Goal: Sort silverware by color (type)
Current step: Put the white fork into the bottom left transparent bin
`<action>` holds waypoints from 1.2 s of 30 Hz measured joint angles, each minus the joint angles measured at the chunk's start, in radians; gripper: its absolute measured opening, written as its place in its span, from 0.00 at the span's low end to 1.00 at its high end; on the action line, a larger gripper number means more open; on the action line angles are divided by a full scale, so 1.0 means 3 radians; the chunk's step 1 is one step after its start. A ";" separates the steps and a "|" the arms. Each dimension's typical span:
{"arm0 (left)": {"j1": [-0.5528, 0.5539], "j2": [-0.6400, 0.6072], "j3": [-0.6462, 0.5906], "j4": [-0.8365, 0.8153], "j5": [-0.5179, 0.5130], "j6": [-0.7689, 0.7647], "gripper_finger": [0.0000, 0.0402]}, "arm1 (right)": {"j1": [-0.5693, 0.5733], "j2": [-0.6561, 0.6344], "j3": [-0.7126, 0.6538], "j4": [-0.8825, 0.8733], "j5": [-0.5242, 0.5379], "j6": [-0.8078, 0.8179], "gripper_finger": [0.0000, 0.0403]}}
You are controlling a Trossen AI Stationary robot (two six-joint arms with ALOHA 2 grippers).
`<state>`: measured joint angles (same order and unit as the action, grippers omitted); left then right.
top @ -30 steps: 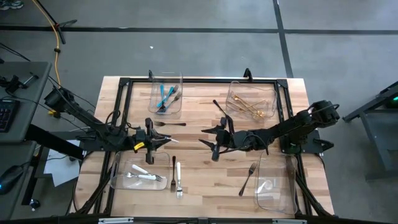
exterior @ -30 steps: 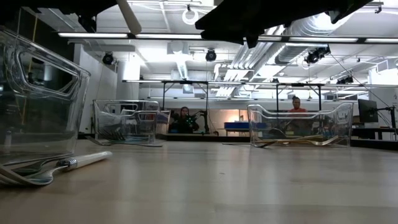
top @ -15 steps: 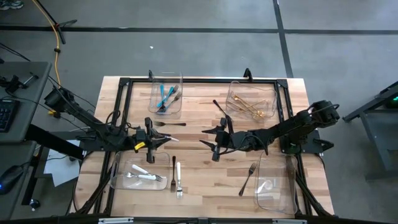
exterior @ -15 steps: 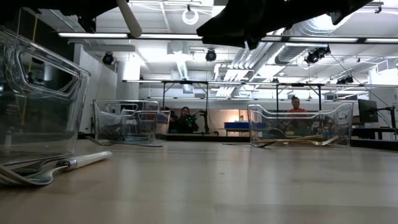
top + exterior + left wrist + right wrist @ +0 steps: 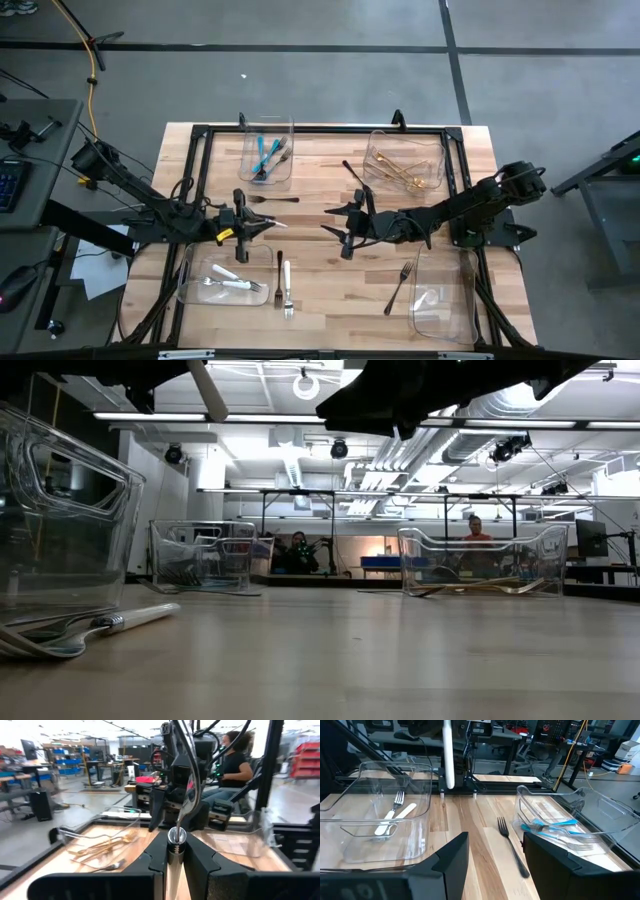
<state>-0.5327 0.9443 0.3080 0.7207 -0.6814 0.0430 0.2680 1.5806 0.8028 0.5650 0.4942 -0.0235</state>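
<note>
Desk (image 5: 330, 290) mid-sort: white utensil (image 5: 176, 840) clamped by left fingers (image 5: 155, 857); right fingers (image 5: 451, 851) released. Should be lowered squarely into clear bin with the white utensils (image 5: 190, 285).

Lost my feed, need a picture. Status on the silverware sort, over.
Left end effector shut on a white-handled utensil, mid-table. Right end effector open, empty, facing it. Loose forks on the table; none seems in the way.

I work on a light wooden table (image 5: 330, 300) with a black metal frame (image 5: 320, 129) around it. Four clear rectangular plastic bins (image 5: 268, 150) stand on it, one near each corner. Behind the table I see two seated persons (image 5: 296, 550), and a yellow cable (image 5: 90, 50) lies on the grey floor (image 5: 300, 80).
</note>
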 joint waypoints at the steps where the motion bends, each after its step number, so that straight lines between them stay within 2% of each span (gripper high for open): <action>1: 0.0000 0.0000 0.0002 0.0000 0.0055 -0.0042 0.07 | 0.0000 0.0000 0.0000 -0.0001 0.0000 0.0000 0.46; 4: -0.0020 0.0002 0.0071 -0.0054 0.0269 -0.0117 0.07 | 0.0000 0.0000 0.0000 -0.0003 0.0000 0.0001 0.46; 7: -0.0129 0.0001 0.0273 -0.0455 0.0316 -0.0032 0.07 | 0.0003 0.0000 0.0000 -0.0093 -0.0001 0.0102 0.46; 10: -0.0266 0.0003 0.0682 -0.1438 0.0327 -0.0130 0.07 | 0.0003 0.0000 0.0000 -0.0231 -0.0003 0.0248 0.46; 15: -0.0585 0.0228 0.1531 -0.3432 0.0399 -0.0909 0.07 | 0.0003 0.0000 0.0000 -0.0289 -0.0001 0.0234 0.46; 18: -0.0803 0.0480 0.1938 -0.4214 0.0490 -0.1410 0.07 | 0.0003 0.0000 0.0000 -0.0288 -0.0001 0.0236 0.46; 21: -0.0971 0.0777 0.2163 -0.4853 0.0705 -0.1963 0.07 | 0.0003 0.0000 0.0000 -0.0295 -0.0001 0.0238 0.46; 25: -0.1086 0.1154 0.2216 -0.5483 0.1142 -0.2596 0.07 | 0.0003 0.0000 0.0000 -0.0300 -0.0002 0.0259 0.46; 28: -0.1105 0.1446 0.2214 -0.5965 0.1524 -0.2866 0.07 | 0.0003 0.0000 0.0000 -0.0300 -0.0001 0.0261 0.46; 31: -0.1104 0.1706 0.2214 -0.6244 0.1734 -0.2828 0.07 | 0.0003 0.0000 0.0000 -0.0298 -0.0001 0.0263 0.46; 36: -0.1034 0.2004 0.2214 -0.6224 0.1803 -0.2477 0.07 | 0.0003 0.0000 0.0000 -0.0300 -0.0001 0.0263 0.46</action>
<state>-0.8428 1.5456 0.9722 -1.1464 -0.1404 -0.7001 0.2687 1.5806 0.8028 0.4751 0.4938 0.0555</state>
